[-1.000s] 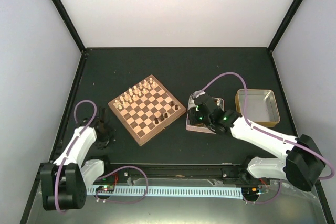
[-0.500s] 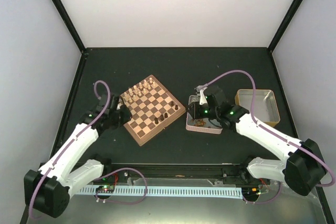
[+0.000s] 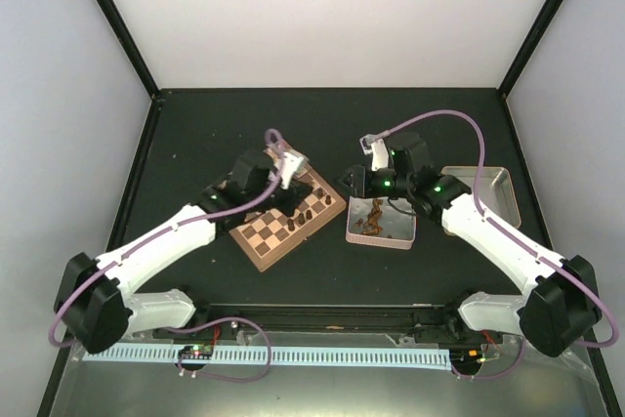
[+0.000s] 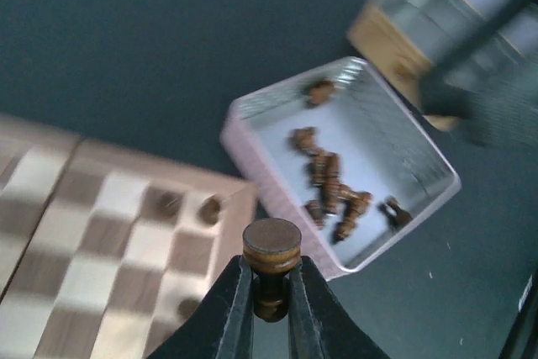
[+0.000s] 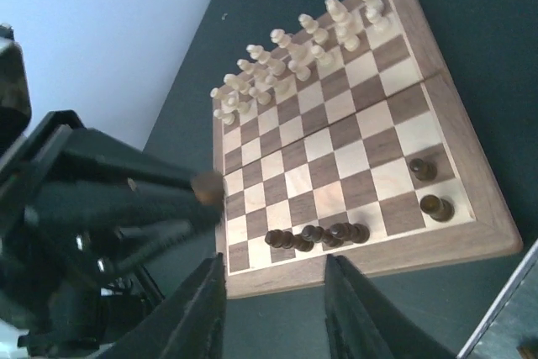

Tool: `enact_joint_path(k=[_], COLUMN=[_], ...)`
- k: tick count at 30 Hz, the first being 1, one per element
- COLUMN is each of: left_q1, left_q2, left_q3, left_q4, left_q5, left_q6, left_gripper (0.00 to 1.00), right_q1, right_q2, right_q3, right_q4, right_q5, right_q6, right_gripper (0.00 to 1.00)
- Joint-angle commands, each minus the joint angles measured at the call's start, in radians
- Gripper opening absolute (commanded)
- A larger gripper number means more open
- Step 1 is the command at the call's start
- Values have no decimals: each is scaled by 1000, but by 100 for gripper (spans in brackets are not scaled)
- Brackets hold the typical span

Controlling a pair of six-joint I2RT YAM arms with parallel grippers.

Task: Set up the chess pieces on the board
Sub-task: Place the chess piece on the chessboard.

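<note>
Left gripper (image 4: 271, 292) has swung in from the tabletop's (image 3: 439, 134) left side to the board (image 3: 256, 244) edge nearest the tray (image 3: 381, 240), pinching a dark piece (image 4: 271, 250), so we hand it to the right gripper next; right gripper (image 5: 273, 271) hangs spread and empty by the tray.

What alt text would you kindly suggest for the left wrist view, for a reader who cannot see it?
The left pincer is shut on a dark brown chess piece near the edge of the board, where a few dark pieces stand. Beside the board a pale tin holds loose dark pieces; a blurred tan tray lies beyond.
</note>
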Motion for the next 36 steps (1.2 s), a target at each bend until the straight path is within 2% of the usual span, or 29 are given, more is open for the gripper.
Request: enact_joint_path(k=[1, 5, 12, 15, 23, 27, 34, 36], left_q1=[-143, -194, -198, -199, -202, -201, -201, -202], left_q2=[65, 104, 160, 169, 163, 153, 123, 100], left_q3=[74, 68, 83, 81, 86, 80, 60, 51], left_q4=[202, 271, 315, 325, 335, 347, 382, 400], left_q5=[73, 44, 75, 79, 79, 109, 124, 121], left_q6=[471, 668, 783, 805, 804, 794, 757, 729], left_gripper=[2, 2, 2, 2, 2, 2, 2, 7], right_q1=[-13, -19, -20, -20, -20, -19, -20, -20], right_q2=[-3, 0, -41, -55, -51, -43, -32, -43], right_q3=[38, 47, 16, -6, -44, -40, -46, -56], right_q4=[-21, -49, -69, -63, -80, -59, -19, -2], right_q5=[-64, -47, -36, -65, -66, -62, -129, -120], right_q6=[-4, 4, 22, 21, 24, 33, 68, 81], right_gripper=[39, 42, 47, 47, 39, 25, 9, 7])
